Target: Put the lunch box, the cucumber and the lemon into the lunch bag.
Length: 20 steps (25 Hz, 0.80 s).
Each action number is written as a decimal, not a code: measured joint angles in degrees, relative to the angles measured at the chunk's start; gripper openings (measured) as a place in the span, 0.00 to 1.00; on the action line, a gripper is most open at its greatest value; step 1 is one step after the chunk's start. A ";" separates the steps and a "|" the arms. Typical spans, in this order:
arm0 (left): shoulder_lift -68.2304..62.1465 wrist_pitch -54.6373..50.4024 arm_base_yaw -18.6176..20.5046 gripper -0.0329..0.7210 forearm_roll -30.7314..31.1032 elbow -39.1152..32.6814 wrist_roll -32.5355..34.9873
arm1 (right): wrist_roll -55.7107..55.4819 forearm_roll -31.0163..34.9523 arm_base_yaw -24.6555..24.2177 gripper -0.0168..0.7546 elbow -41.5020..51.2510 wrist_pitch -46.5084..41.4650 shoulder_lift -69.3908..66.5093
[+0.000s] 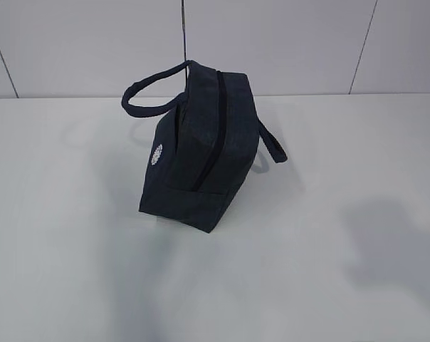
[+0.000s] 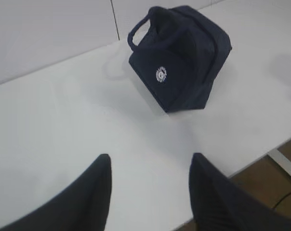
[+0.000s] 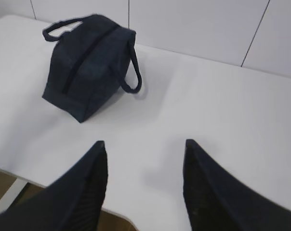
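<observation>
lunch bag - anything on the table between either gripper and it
Nothing visible. In both wrist views only bare white table lies between the open left gripper or open right gripper and the lunch bag. The bag's zipper looks closed.

White matte table [image 1: 72, 249] under soft, even light, faint shadows on its surface; behind it, pale wall panels [image 1: 94, 43] split by thin dark seams; brown floor [image 2: 261, 185] and white table leg [image 2: 284, 163] below the edge

lunch bag [image 1: 201, 164]: matt navy cloth | table [image 1: 343, 285]: smooth, faintly glossy white
</observation>
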<state>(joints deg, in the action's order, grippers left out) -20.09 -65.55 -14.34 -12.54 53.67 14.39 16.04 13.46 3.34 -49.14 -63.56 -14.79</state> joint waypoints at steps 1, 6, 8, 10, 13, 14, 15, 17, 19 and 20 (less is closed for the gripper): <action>1.47 -0.11 0.00 0.52 0.14 -2.00 -0.13 | -0.30 -0.52 0.00 0.52 1.93 -0.38 1.47; 8.50 -1.61 0.00 0.52 1.11 -9.99 -0.62 | -1.58 -2.35 0.00 0.52 8.68 -2.39 8.22; 11.63 -2.36 0.00 0.52 1.76 -12.36 -1.06 | -1.83 -2.85 0.00 0.52 10.25 -3.59 9.45; 14.19 -2.96 0.00 0.51 2.63 -13.80 -1.90 | -1.85 -3.43 0.00 0.52 11.50 -4.56 10.32; 17.43 -4.87 0.00 0.51 5.00 -14.59 -2.97 | -2.06 -4.80 0.00 0.52 12.65 -5.66 10.64; 18.36 -5.77 0.00 0.51 5.65 -14.59 -3.09 | -2.06 -5.08 0.00 0.52 13.09 -5.89 10.73; 19.08 -6.66 0.00 0.51 6.18 -14.59 -3.28 | -2.06 -5.28 0.00 0.52 13.65 -6.03 10.73; 19.20 -7.16 0.00 0.51 6.68 -14.72 -3.55 | -2.16 -5.51 0.00 0.52 15.01 -6.01 10.76; 19.46 -7.29 0.00 0.51 6.77 -15.03 -4.28 | -2.25 -5.66 0.00 0.52 16.62 -6.01 10.86; 19.46 -7.29 0.00 0.51 6.77 -15.46 -4.53 | -2.25 -5.65 0.00 0.52 17.32 -6.01 10.98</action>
<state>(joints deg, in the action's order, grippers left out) -0.64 -72.84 -14.34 -5.77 38.21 9.86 13.79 7.81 3.34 -31.82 -69.57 -3.81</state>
